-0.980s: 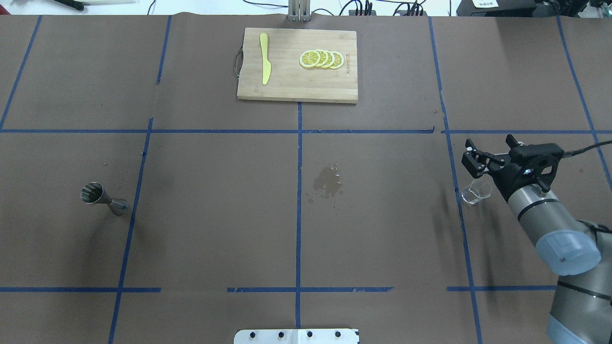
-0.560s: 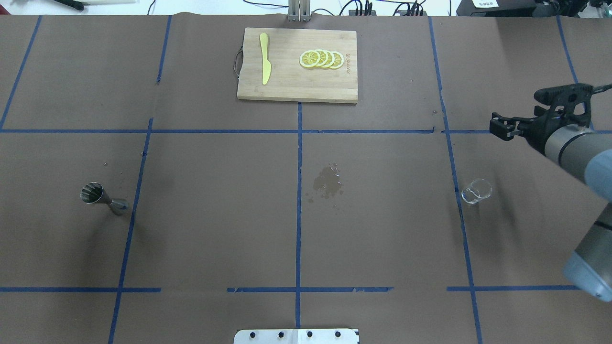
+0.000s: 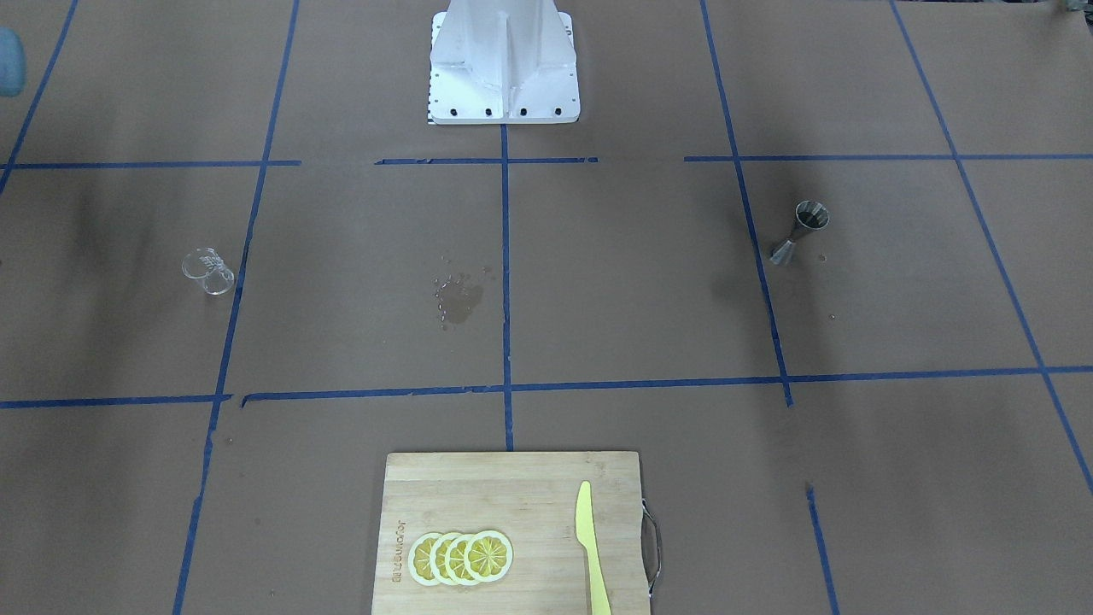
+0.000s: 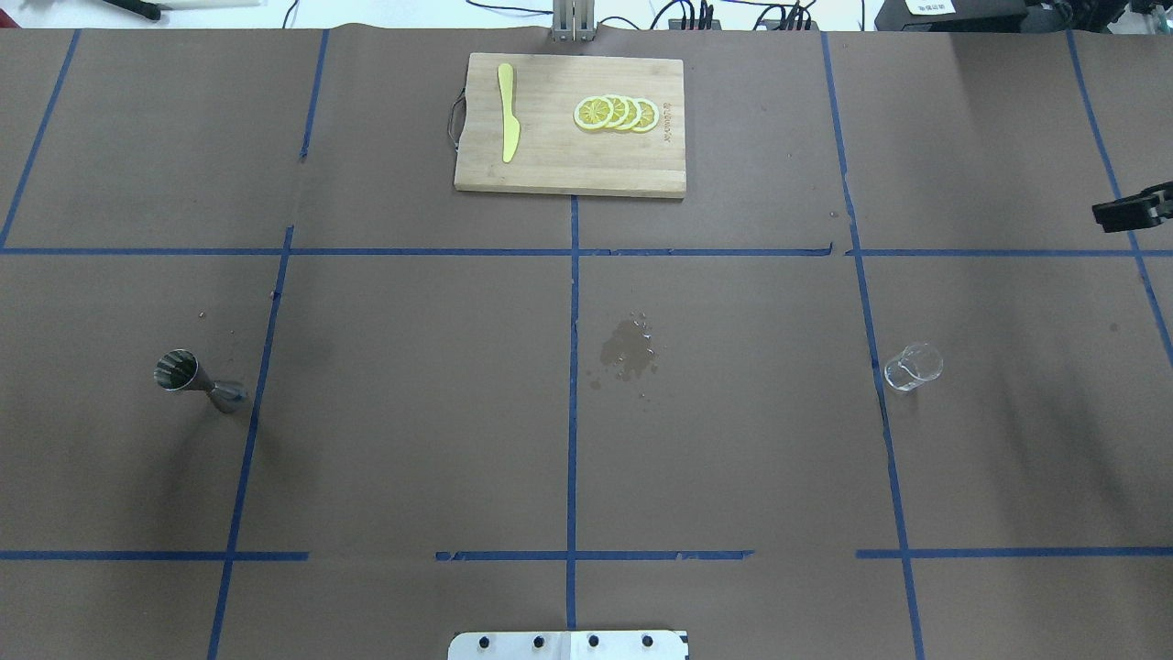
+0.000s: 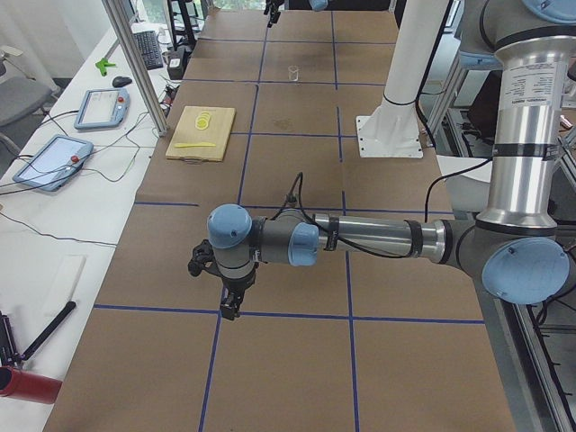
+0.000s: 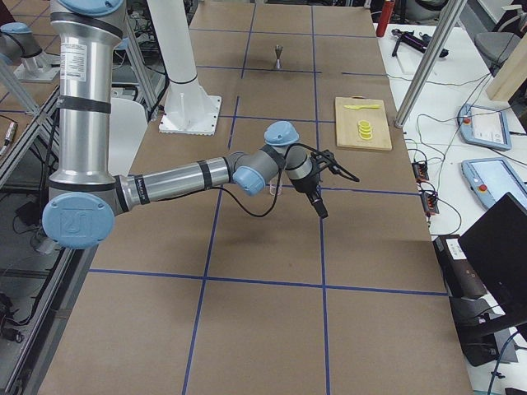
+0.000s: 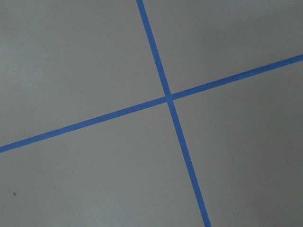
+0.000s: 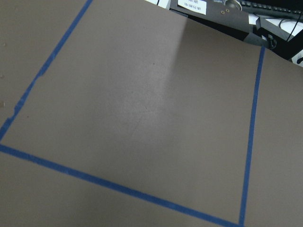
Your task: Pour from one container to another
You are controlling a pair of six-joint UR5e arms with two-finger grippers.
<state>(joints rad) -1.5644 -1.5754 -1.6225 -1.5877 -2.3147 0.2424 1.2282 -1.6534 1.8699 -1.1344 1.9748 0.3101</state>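
Note:
A small clear glass beaker (image 4: pixel 914 367) stands upright on the table's right side, also seen as the glass beaker (image 3: pixel 207 271). Far off on the left stands a steel jigger (image 4: pixel 188 378), the same jigger (image 3: pixel 803 229) in the front view. Only a black tip of my right gripper (image 4: pixel 1134 211) shows at the right edge, well clear of the beaker; I cannot tell if it is open. My left gripper (image 5: pixel 228 304) hangs over bare table past the jigger, seen only from the side, and is open. Both wrist views show paper and tape, the right one also equipment at the table's edge.
A wooden cutting board (image 4: pixel 568 165) at the far middle carries a yellow knife (image 4: pixel 507 112) and lemon slices (image 4: pixel 616 113). A wet stain (image 4: pixel 628 353) marks the paper at the centre. Blue tape lines grid the brown cover.
My right arm has pulled away from the beaker, up and out to the right, until only its tip shows. The beaker and jigger have stayed put.

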